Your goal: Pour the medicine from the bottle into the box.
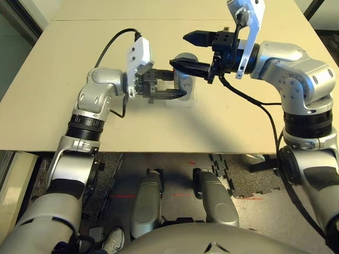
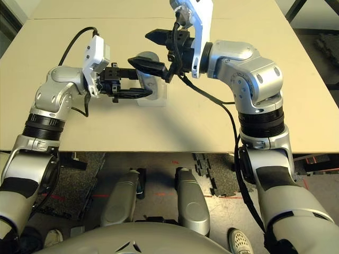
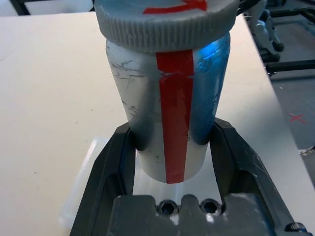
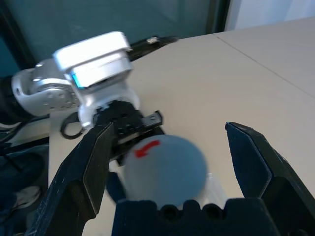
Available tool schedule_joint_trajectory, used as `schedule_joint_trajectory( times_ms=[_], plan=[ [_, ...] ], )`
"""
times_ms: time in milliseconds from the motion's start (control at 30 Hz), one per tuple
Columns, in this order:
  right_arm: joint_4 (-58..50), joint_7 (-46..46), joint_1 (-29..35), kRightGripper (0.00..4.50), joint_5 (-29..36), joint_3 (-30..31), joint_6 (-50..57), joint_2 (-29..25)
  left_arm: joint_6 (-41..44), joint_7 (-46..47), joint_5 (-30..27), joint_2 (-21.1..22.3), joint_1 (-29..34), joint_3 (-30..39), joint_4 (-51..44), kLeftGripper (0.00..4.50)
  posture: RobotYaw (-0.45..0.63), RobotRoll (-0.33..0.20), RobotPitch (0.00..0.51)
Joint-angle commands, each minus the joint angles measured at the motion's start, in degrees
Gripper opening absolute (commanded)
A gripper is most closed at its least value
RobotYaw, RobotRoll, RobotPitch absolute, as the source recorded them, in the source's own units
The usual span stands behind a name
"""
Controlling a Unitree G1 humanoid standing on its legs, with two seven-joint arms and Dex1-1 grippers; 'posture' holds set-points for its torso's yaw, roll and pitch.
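Observation:
The silver-grey bottle with a red stripe stands upright, and my left gripper is shut on its lower body. A grey ribbed cap with a red mark sits on top of it. The bottle's base is over the translucent box, which lies on the table under the bottle. My right gripper hovers open just above the cap, one finger on each side of it and apart from it. The medicine is hidden.
The beige table stretches wide to the left, right and far side of the bottle. Its front edge runs close to my body. Below it the floor holds black foam mats. A black cable hangs from my right wrist.

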Motion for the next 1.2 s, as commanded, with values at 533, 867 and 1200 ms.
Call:
schedule_joint_trajectory(
  times_ms=[533,867,1200],
  plan=[
    [4.2,-0.4,2.4,4.5,-4.6,2.5,-5.4,-1.2,-0.1,0.1,0.2,-0.3,-0.6,0.1,-0.3,2.36,0.07,0.0,0.177],
    [4.7,-1.6,2.7,4.5,-2.3,-2.3,-4.3,-2.2,-0.7,0.3,0.3,-0.1,-0.5,0.3,0.7,2.36,0.06,0.0,0.179],
    [0.7,-3.1,8.2,4.5,3.7,-10.3,-0.7,-7.6,-2.1,0.5,0.9,0.4,-1.1,1.3,3.3,2.36,0.05,0.0,0.178]
  ],
)
